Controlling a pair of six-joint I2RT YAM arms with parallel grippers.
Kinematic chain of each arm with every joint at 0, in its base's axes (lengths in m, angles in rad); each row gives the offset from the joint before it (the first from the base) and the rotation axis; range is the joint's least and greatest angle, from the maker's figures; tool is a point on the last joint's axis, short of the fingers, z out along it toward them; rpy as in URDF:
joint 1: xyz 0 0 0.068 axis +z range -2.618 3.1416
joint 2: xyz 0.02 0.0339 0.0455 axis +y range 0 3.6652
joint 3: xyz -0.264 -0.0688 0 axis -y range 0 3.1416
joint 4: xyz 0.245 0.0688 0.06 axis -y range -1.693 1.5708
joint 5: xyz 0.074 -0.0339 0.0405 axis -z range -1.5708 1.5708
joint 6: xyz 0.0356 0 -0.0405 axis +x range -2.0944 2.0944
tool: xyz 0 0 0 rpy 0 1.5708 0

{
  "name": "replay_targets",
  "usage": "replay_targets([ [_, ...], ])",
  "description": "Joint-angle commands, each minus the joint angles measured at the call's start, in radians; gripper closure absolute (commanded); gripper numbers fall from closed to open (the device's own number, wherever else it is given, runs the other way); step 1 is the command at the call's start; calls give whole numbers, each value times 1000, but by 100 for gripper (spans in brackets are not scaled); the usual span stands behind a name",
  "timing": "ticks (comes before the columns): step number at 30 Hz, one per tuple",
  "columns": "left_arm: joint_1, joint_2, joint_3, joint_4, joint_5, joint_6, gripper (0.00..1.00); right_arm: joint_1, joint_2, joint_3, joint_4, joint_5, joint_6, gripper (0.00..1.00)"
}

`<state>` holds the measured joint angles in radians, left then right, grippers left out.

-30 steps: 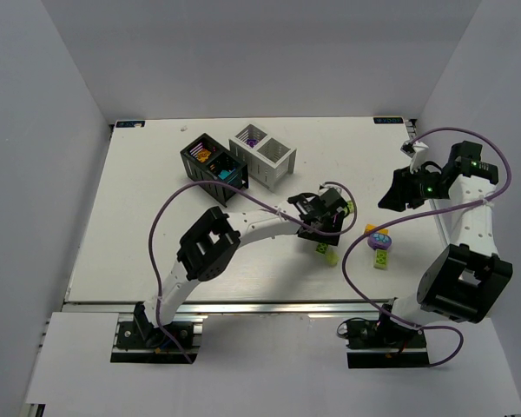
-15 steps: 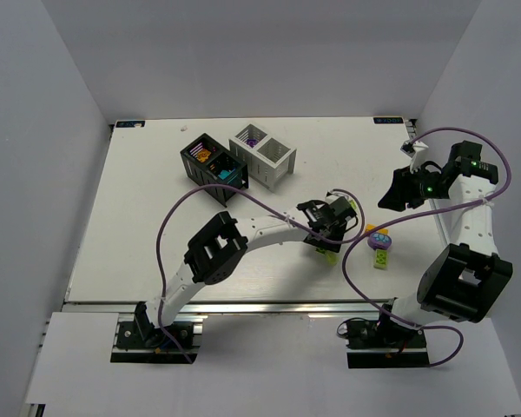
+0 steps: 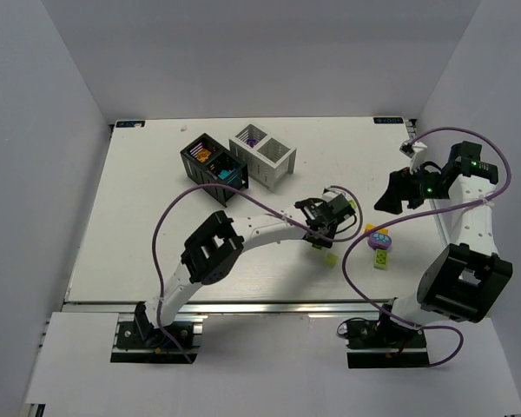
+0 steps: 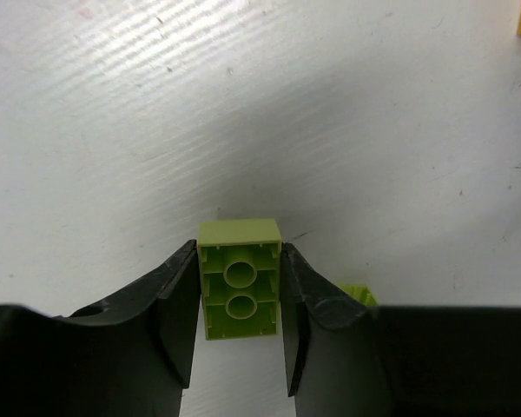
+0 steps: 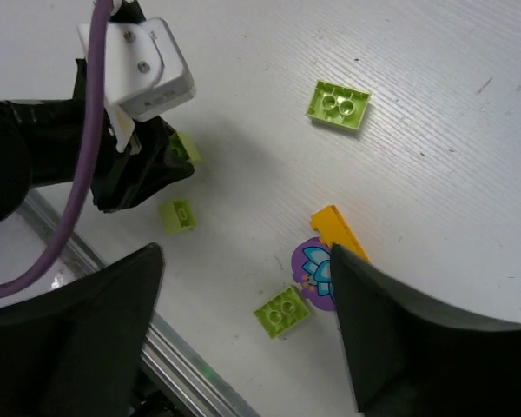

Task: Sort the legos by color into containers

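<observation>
At far left the black container (image 3: pixel 210 165) shows specks of orange and teal, too small to read. The white container (image 3: pixel 265 155) touching it shows purple in its far cell; the other cell's floor is hidden. At mid-table the left gripper (image 4: pixel 239 261) clamps a lime brick (image 4: pixel 240 300), which it partly hides in the top view. Another lime piece (image 4: pixel 356 294) peeks from behind one finger. Right of these, the right gripper (image 5: pixel 243 252) is spread wide and empty.
</observation>
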<state>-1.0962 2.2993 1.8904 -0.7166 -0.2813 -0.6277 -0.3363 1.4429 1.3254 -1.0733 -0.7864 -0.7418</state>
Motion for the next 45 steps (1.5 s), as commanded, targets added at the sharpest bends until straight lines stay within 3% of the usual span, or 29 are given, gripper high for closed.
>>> replay_targets([
  [1, 45, -167, 1, -4, -35, 22, 100, -3, -12, -3, -53, -56, -138, 11],
  [9, 231, -245, 122, -15, 28, 92, 100, -3, -93, -66, 62, -53, -221, 11],
  [12, 298, -216, 215, -26, 34, 123, 100, -1, -61, -42, 20, -68, -275, 17],
  [15, 353, -193, 252, 14, 28, 148, 100, -1, -12, -22, -33, -79, -297, 33],
  [16, 366, -190, 260, 25, 27, 149, 100, -1, -1, -9, -45, -83, -298, 47],
  [18, 400, -176, 268, 55, 19, 154, 100, -1, 25, 0, -73, -94, -306, 61],
  [19, 410, -161, 280, 62, 16, 154, 100, -1, 28, 4, -77, -96, -312, 73],
  [20, 420, -153, 286, 66, 4, 155, 100, -1, 31, 5, -79, -99, -314, 74],
  [24, 456, -106, 334, 95, -1, 171, 100, 2, 11, -17, -54, -93, -317, 67],
  [29, 472, -44, 377, 88, -4, 187, 99, 16, -13, -43, -36, -74, -324, 49],
  [33, 487, -28, 372, 97, -19, 180, 80, 25, -24, -52, -28, -66, -323, 44],
  [39, 503, -11, 378, 114, -24, 178, 65, 33, -35, -54, -25, -51, -320, 42],
  [41, 504, -11, 378, 115, -24, 177, 49, 34, -36, -52, -27, -47, -320, 40],
  [43, 504, -14, 380, 117, -21, 178, 33, 36, -39, -54, -27, -42, -320, 33],
  [45, 504, -20, 380, 117, -16, 178, 29, 39, -47, -55, -20, -31, -320, 23],
])
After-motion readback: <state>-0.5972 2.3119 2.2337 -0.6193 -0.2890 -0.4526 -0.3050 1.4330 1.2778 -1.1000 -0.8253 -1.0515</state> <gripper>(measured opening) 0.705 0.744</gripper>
